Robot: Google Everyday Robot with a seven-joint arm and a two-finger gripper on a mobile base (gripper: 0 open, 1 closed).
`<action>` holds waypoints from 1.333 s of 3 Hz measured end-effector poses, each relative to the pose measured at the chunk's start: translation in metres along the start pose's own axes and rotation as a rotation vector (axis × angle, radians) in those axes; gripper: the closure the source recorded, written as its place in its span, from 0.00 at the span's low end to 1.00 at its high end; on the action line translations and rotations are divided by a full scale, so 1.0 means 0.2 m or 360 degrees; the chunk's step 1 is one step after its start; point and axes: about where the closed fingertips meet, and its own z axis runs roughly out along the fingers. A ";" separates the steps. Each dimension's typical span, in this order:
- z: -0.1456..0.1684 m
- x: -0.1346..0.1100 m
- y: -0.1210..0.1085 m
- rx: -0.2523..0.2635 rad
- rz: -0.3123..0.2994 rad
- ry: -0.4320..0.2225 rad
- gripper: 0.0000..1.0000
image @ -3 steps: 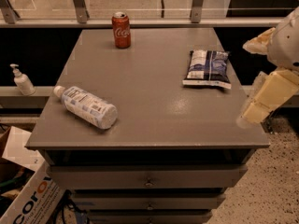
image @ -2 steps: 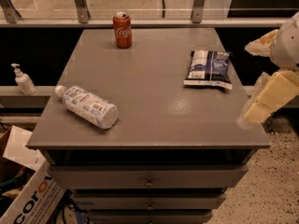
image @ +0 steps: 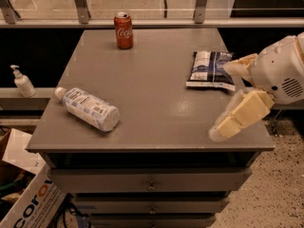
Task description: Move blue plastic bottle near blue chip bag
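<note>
None of the move is looking done so far. I am taking the middle of the grey cabinet top (image: 152,103) as the centre of a clock face and working from near to far.

- **4 o'clock:** Over the near right corner, the robot's cream-coloured two-finger gripper (image: 222,101) is hanging from a white rounded arm. Its fingers are standing wide apart, one above the other, and are gripping nothing.
- **8 o'clock:** The clear, pale-blue plastic bottle with a white cap and blue-and-white label (image: 88,109) is lying on its side near the left edge. Its cap is pointing toward 10 o'clock.
- **2 o'clock:** The flat, dark navy chip bag with white patches (image: 210,70) is lying close to the right edge. It is well apart from the bottle, with most of the tabletop between them.
- **11 o'clock:** Near the far edge, a red Coca-Cola can (image: 124,30) is standing upright.

As I am judging it, every step is remaining. The gripper is needing to reach across to the bottle, grasp it, carry it rightward and set it down beside the bag.

Several things are staying unclear:

- The right border is cutting off the arm.
- The upper finger is overlapping the bag's right end, and I cannot tell whether it is touching the bag or floating above it.
- The gripper's height over the tabletop is not showing either.
- Whether the bottle is holding liquid is hard to make out.
</note>
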 end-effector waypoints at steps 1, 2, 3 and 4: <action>0.15 -0.09 0.08 -0.0120 0.0128 -0.0260 0.00; 0.14 -0.18 0.11 -0.0164 0.0165 -0.0366 0.00; 0.14 -0.18 0.11 -0.0163 0.0164 -0.0365 0.00; 0.25 -0.21 0.16 -0.0208 0.0191 -0.0434 0.00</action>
